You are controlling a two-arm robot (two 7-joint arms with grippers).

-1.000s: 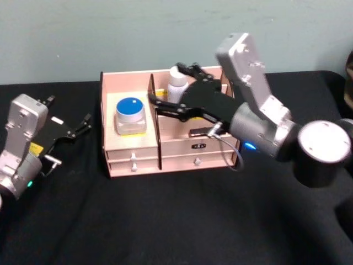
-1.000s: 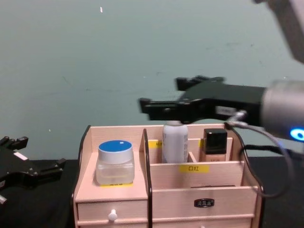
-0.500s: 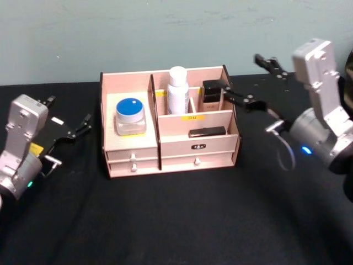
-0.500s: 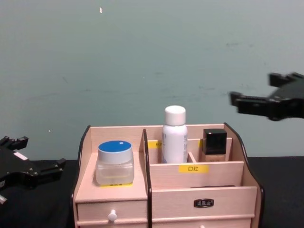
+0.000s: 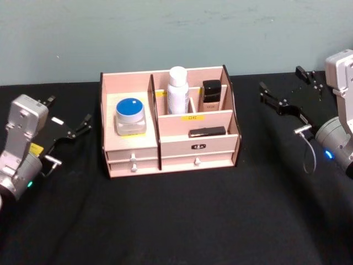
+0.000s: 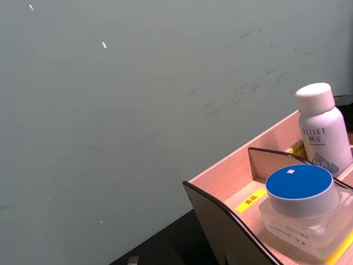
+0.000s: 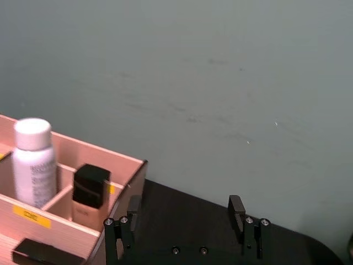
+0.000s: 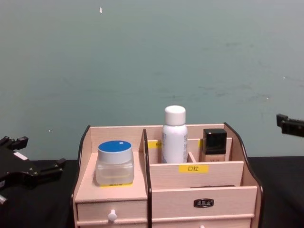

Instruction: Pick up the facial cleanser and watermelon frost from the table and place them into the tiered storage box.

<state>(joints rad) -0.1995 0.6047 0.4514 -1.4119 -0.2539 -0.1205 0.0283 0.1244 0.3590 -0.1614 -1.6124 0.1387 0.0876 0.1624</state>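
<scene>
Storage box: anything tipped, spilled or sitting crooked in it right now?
Nothing stands out. In the tiered storage box, the white bottle, the black-capped bottle and the blue-lidded jar stand upright; all three drawers look shut.

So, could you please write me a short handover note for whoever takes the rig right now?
Left end effector: open, holding nothing, low over the table left of the box.
Right end effector: open, holding nothing, right of the box and apart from it.
In the box: white bottle upright in the rear middle compartment, black-capped bottle in the rear right one, blue-lidded jar on the left shelf, a flat dark item on the front tier.
Done: both items appear to be in the box, though I cannot tell which is which.
Left: confirm, then park the arms.
</scene>
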